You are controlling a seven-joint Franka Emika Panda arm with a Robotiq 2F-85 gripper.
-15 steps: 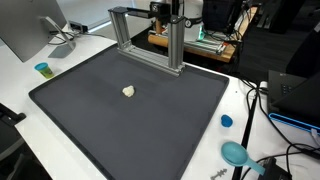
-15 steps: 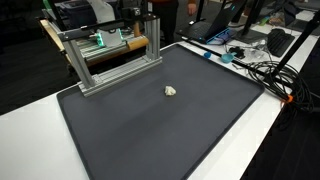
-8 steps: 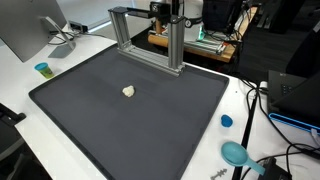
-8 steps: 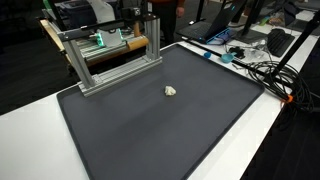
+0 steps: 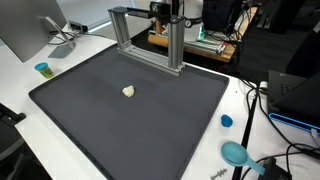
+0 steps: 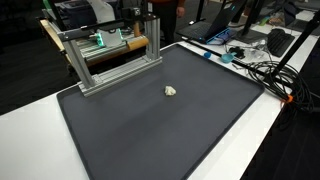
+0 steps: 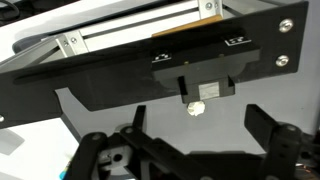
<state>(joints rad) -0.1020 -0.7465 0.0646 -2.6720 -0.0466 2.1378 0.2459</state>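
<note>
Currently grips nothing, with the jaws spread wide at the bottom edge of the wrist view, a dark finger (image 7: 275, 135) at each side. Looks out from there on a black plate (image 7: 120, 75) with screws and a silver bar (image 7: 130, 35) above it; shows a small pale spot (image 7: 197, 108) just under the plate, over the gap between the jaws, too small to tell what. Finds, in both exterior views, a small pale lump (image 5: 128, 91) lying alone near the middle of a dark mat (image 5: 150, 130), well apart from the metal frame (image 5: 175, 45) standing at the mat's far edge. Has the mat flat on a white table (image 5: 25, 90). Puts a little yellow-green cup (image 5: 42, 69) on the table just beside one mat corner, and a blue cap (image 5: 227, 121) and a blue bowl (image 5: 236, 153) off the opposite side, near a tangle of cables (image 5: 262, 95)
</note>
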